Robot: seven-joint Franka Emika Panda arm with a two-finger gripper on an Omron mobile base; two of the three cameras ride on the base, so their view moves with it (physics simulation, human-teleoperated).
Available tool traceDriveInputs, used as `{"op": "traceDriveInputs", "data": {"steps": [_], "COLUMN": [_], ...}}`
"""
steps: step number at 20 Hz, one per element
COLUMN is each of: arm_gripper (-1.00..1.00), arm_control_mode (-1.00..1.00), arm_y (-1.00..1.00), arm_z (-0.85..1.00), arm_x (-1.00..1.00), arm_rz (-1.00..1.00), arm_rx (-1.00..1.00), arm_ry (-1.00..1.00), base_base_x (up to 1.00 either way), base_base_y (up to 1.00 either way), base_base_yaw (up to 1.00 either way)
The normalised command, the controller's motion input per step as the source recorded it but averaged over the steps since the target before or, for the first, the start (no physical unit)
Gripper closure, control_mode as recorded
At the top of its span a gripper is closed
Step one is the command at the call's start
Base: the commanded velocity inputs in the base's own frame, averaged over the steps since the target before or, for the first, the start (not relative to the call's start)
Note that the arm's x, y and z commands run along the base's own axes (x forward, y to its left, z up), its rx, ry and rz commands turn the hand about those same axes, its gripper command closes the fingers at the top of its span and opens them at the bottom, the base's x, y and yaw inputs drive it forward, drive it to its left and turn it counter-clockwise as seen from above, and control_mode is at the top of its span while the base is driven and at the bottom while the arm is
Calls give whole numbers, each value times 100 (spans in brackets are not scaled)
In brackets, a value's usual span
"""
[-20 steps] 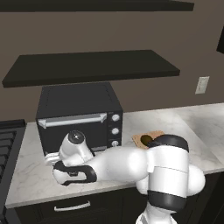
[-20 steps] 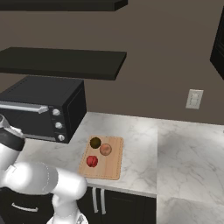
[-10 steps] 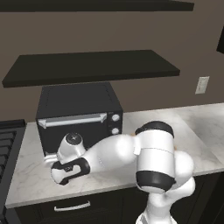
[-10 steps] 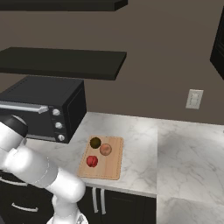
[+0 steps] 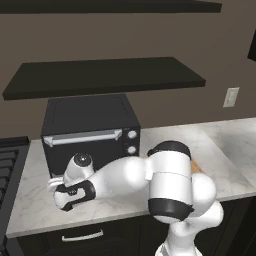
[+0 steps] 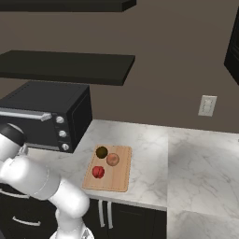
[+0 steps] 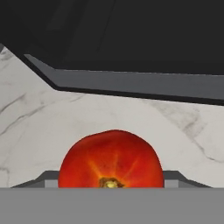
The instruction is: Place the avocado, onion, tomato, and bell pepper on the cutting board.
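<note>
Change: over the last second the arm's elbow shifted left, the end effector (image 5: 61, 201) staying low over the desk (image 6: 154, 154) in front of the toaster oven (image 5: 90, 131).
Tomato (image 7: 111, 159): on the desk near its front edge, right at the end effector.
End effector: cannot tell whether it has clenched on the tomato.
Cutting board (image 6: 122, 177): at the desk's front edge, carrying avocado (image 6: 101, 151), onion (image 6: 112, 159) and bell pepper (image 6: 98, 172).
Meaning: probably the last pickup; only the tomato remains.

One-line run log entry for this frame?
on light-brown wooden cutting board: dark avocado, tan onion, crimson bell pepper | orange-red tomato: on counter, at gripper
</note>
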Motion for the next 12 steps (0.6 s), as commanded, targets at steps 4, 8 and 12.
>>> {"op": "traceDriveInputs", "data": {"steps": [4, 8, 12], "arm_gripper": [100, 100, 100], "arm_control_mode": [-100, -100, -100], "arm_y": [0, 0, 0], "arm_z": [0, 7, 38], "arm_x": [0, -18, -72], "arm_rz": [0, 1, 1], "arm_rx": [0, 0, 0], "arm_ry": [0, -3, -1], "base_base_x": [0, 0, 0], "base_base_y": [0, 0, 0], "base_base_yaw": [0, 0, 0]}}
